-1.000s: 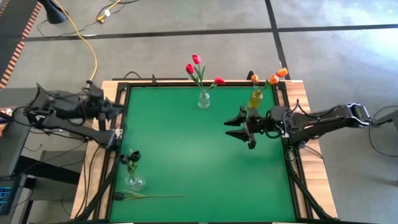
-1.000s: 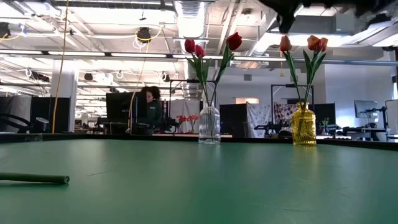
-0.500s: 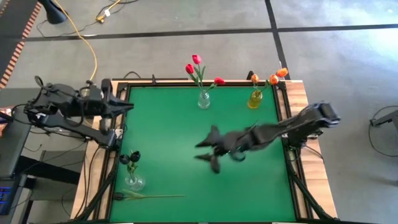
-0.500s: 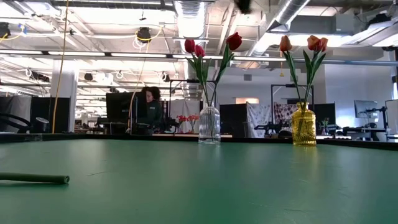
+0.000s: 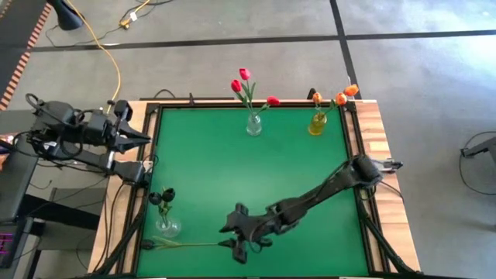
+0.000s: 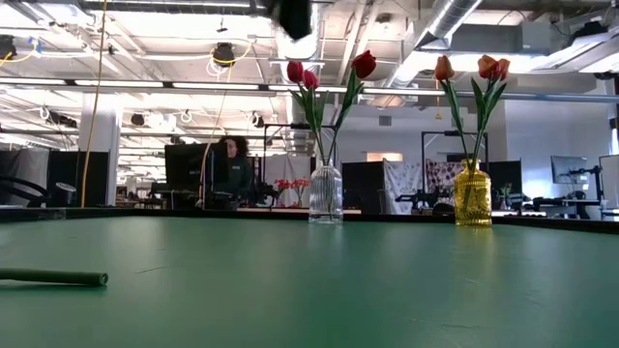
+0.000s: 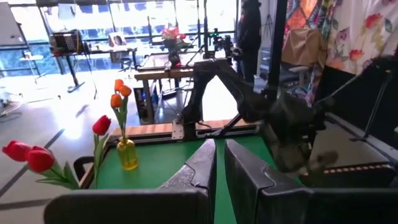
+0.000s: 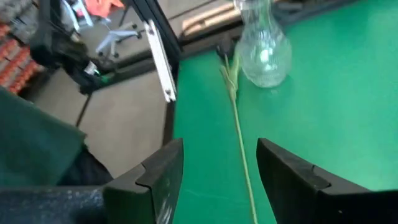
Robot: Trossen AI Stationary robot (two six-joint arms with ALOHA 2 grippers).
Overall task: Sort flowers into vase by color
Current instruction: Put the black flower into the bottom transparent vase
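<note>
One flower lies flat on the green mat near its near left corner; its thin stem runs away from a clear vase that holds dark flowers. My right gripper hovers open at the stem's free end, and in the right wrist view the stem runs out ahead between its fingers, untouched. A clear vase of red tulips and a yellow vase of orange tulips stand at the far edge. My left gripper is shut on nothing, off the table's left edge.
The raised black frame borders the mat. The mat's middle is bare apart from my right arm, which reaches across it. In the low view the stem's end shows at the left, and a person sits at a desk in the room behind.
My right gripper has swept fast from beside the yellow vase at the far right across the mat toward the near left, sinking, and now stands at the lying flower's stem end. My left gripper has drawn back a little toward the left edge.
</note>
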